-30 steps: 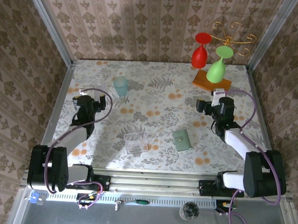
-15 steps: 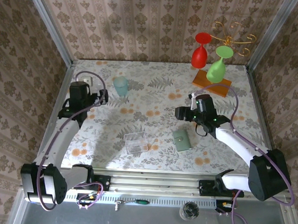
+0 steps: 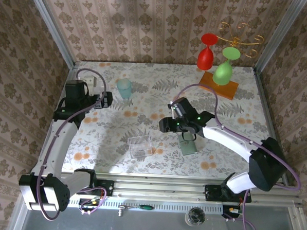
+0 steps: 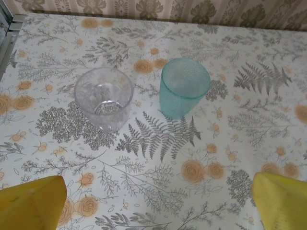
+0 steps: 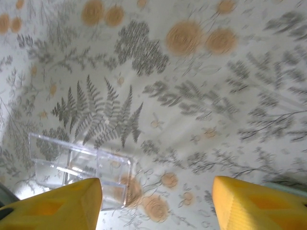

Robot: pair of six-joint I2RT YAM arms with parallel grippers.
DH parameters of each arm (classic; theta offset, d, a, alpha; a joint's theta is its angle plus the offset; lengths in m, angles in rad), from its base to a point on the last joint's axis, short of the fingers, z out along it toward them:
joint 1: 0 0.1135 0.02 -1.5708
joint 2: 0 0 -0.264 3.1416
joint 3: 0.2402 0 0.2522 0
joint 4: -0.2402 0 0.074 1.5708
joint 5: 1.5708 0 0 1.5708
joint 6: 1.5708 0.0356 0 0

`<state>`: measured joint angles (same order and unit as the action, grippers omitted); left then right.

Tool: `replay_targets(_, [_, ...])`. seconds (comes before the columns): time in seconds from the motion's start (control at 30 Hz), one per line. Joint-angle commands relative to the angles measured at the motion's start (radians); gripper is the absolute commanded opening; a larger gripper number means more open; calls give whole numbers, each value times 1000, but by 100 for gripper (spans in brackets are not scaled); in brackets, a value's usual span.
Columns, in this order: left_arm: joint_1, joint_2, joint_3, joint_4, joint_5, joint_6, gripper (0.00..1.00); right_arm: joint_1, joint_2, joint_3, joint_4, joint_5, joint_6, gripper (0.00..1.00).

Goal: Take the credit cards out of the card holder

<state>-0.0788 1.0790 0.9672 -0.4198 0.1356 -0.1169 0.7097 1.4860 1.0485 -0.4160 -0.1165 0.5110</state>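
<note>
Right jaws: held apart, with bare patterned table (image 3: 234, 150) seen between them.
Right gripper (image 5: 156, 205): poised above the table, nothing gripped; the clear box (image 5: 79, 167) is seen beside one yellow finger (image 5: 53, 201).
Left jaws: spread wide, nothing held.
Left gripper (image 4: 156, 206): aimed at a clear cup (image 4: 103, 96) and a teal cup (image 4: 184, 91), which are set side by side, apart.
Card holder (image 3: 188, 145): laid flat on the table, near the clear box, partly overlapped by the right arm from above.
Far right corner: red glass (image 3: 206, 55) and green glass (image 3: 224, 70) are hung upside down from a gold rack with an orange base (image 3: 219, 86).
</note>
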Motion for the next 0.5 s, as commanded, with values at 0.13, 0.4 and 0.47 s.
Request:
replay_targets(0.13, [13,-79,-67,68,-31,86,100,98,140,116,-93,-4,96,47])
replay_targets(0.4, [28,-93,-66,75,-48,99,100,156,268,235,-130,31,143,37])
replay_targets(0.47, [36,-109,-76,89,-51,94,100,167,284,262,-168,55,138,36])
